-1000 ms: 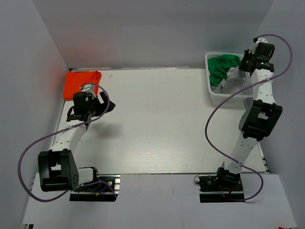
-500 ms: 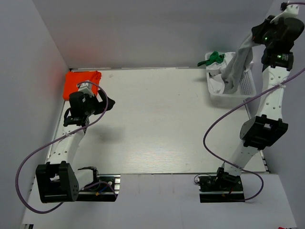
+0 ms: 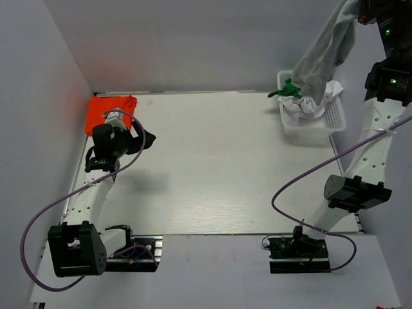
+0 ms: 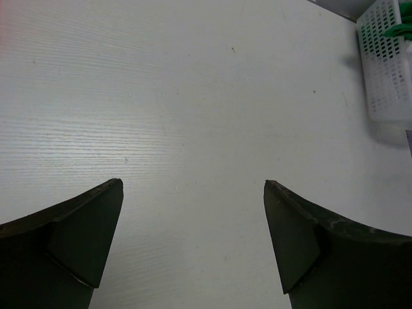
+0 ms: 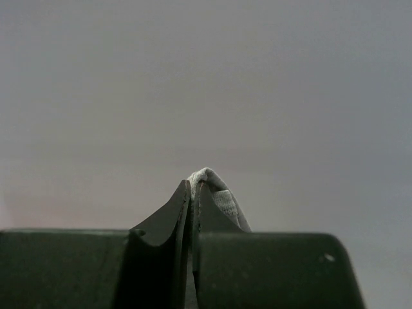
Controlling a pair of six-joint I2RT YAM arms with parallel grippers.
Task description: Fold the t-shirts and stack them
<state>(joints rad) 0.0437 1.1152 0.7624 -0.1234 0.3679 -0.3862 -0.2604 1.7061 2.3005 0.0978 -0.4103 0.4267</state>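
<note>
My right gripper (image 5: 194, 187) is raised high at the top right and shut on a grey t-shirt (image 3: 325, 55). The shirt hangs down from it to the white mesh basket (image 3: 333, 118). A pinch of its cloth (image 5: 215, 193) shows between the jaws in the right wrist view. A green t-shirt (image 3: 288, 90) drapes over the basket's left rim and a white t-shirt (image 3: 310, 108) lies inside. A folded orange t-shirt (image 3: 109, 109) lies at the table's far left. My left gripper (image 3: 143, 138) is open and empty just right of the orange shirt, above bare table (image 4: 193, 187).
Grey walls close in the table on the left, back and right. The basket's corner (image 4: 386, 64) shows at the top right of the left wrist view. Purple cables loop from both arms.
My right gripper has risen from the basket with the grey t-shirt, drawing it up and out. The green shirt slid onto the basket's left rim. The left arm shifted slightly.
</note>
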